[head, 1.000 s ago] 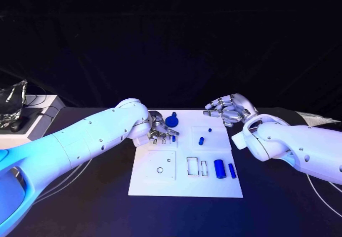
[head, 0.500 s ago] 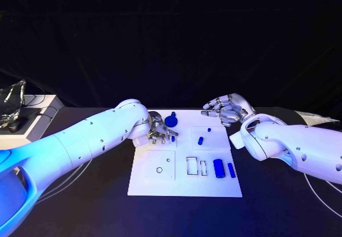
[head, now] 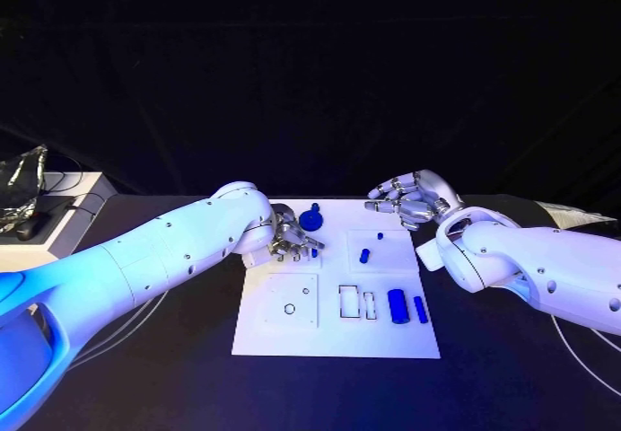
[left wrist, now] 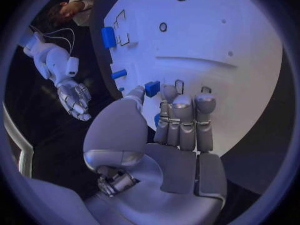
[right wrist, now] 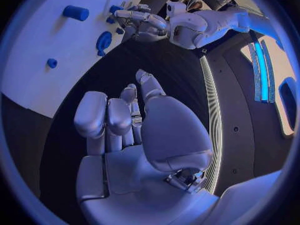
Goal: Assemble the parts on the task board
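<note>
the white board (head: 336, 337) lies flat in the middle of the black desk (head: 518, 377), with both arms reaching in over its far end. the left hand (head: 293, 239) is down on the board's far left corner, fingers curled toward the surface. from above you can't make out what it has, but the left wrist camera shows a small blue block (left wrist: 152, 88) sitting right at the fingertips (left wrist: 170, 92), between the thumb and the nearest finger; i can't tell for sure whether it's pinched. just past that hand stands a blue knob-shaped piece (head: 312, 216) near the board's far edge.

the right hand (head: 412, 199) hovers off the board's far right corner, above the dark desk. its own wrist camera shows the fingers (right wrist: 91, 116) loosely curled and apart with nothing in them, and the board (right wrist: 44, 45) lying off to one side.

on the board's near right part lie two blue cylinders side by side, a thick one (head: 397, 306) and a thinner one (head: 421, 310), next to some rectangular outlines (head: 349, 302). a short blue peg (head: 366, 256) and a tiny blue dot (head: 380, 237) sit in the middle right section. a small ring-shaped hole (head: 289, 310) marks the near left panel.
</note>
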Robot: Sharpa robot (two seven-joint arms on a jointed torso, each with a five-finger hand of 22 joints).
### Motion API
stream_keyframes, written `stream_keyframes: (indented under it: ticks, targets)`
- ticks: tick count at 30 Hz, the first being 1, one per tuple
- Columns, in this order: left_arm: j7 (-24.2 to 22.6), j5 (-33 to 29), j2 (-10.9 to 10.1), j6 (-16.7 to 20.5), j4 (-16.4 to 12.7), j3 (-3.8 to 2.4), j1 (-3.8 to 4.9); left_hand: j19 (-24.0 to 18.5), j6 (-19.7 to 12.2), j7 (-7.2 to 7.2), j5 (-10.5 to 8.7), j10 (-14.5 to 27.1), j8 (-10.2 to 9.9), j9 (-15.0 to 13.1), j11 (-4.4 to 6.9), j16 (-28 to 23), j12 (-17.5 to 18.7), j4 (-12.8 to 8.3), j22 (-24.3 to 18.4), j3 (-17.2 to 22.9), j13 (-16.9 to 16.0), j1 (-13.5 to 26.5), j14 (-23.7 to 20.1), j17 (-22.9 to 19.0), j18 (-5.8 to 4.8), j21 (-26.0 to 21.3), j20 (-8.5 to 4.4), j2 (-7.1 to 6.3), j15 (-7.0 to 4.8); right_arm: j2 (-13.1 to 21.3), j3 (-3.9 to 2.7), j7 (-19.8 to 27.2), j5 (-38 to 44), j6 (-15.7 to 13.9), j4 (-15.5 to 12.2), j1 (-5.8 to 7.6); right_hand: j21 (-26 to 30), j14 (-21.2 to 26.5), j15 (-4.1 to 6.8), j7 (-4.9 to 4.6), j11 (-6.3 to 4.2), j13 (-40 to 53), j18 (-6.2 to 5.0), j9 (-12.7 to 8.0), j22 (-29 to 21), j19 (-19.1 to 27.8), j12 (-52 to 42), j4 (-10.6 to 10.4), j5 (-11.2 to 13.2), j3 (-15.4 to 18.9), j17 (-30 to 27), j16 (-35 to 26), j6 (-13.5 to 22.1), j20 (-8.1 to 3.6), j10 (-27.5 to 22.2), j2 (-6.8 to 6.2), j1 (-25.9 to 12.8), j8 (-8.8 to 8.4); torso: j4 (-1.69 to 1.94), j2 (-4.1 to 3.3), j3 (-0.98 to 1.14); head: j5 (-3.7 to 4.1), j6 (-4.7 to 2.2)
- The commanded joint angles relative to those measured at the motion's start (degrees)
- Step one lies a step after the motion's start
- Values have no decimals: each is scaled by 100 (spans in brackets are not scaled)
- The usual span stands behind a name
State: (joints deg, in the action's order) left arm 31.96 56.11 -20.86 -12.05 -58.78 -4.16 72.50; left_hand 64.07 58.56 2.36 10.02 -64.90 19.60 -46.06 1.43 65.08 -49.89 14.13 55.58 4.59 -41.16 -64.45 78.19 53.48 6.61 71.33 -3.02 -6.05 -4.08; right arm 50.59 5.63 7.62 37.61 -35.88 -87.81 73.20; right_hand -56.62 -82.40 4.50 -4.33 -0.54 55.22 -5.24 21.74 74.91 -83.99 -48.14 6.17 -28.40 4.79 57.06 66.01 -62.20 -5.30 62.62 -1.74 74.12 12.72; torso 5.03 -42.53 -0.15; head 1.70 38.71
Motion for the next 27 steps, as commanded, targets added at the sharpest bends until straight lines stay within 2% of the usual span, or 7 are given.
stream_keyframes:
  ticks: [1,6,11,17,20,23,27]
  targets:
    - [-84,11,38,-64,28,1,2,16,7,16,-38,33,-12,-4,-14,14,-20,-12,9,-13,6,-22,-42,7,-35,-19,18,55,-7,-10,-1,23,62,25,-9,-3,-19,-23,-10,8,-7,8,33,7,755,-267,18,-5,11,27,7,-4,-27,12,35,-35,-5,-25,9,-1,3,8,26]
    - [-113,5,78,-63,63,1,2,20,4,18,-37,36,-12,-6,-15,16,-21,-77,46,-55,5,-49,-45,4,-36,-46,18,116,-6,-27,-1,13,66,38,-1,-3,-19,-23,-10,8,-7,8,33,7,755,-267,18,-5,11,27,7,-4,-27,12,35,-35,-5,-25,-9,-2,14,3,25]
    - [-131,-21,91,-59,78,2,2,20,-8,24,-39,46,-14,-9,-20,17,-16,-196,91,-113,11,-95,-55,1,-35,-90,20,219,-3,-33,-1,0,70,48,7,-3,-19,-23,-10,8,-7,8,33,7,755,-267,18,-5,11,27,7,-4,-27,12,35,-35,-5,-25,-1,3,14,5,41]
    - [-150,-57,92,-66,91,2,2,27,-18,17,-42,57,-18,-8,-14,46,-24,-395,156,-268,11,-240,-56,28,-42,-127,16,458,-9,-36,-1,-22,90,65,10,-3,-53,-32,-8,9,-10,12,37,12,763,-274,26,-5,15,25,37,17,-33,10,45,-22,-1,-38,9,11,16,7,52]
    - [-166,-69,88,-91,83,2,2,25,-20,16,-35,63,-25,-1,-12,53,-26,-467,173,-289,9,-339,-62,33,-42,-142,16,533,-9,-40,-1,-28,114,54,11,-4,-75,-35,-8,10,-10,12,40,13,768,-278,29,-2,16,24,46,27,-35,9,48,-19,3,-42,9,5,14,20,52]
    - [-174,-75,85,-130,79,2,1,4,-39,4,-29,83,-57,27,-2,51,-19,-633,171,-138,11,-617,-76,31,-45,-164,15,683,-16,-40,-1,-30,133,48,13,-8,-76,-30,-9,3,-9,10,40,11,768,-276,36,17,4,16,46,26,-27,9,47,-24,25,-53,6,3,11,12,42]
    - [-187,-78,82,-184,80,2,1,-11,-47,-4,-14,109,-133,105,9,66,-4,-778,193,197,15,-811,-90,48,-53,-184,9,738,-23,-37,-1,-32,144,50,15,-12,-76,-30,-9,3,-9,10,40,11,768,-276,36,17,4,16,46,26,-27,9,47,-24,25,-54,-1,3,15,9,39]
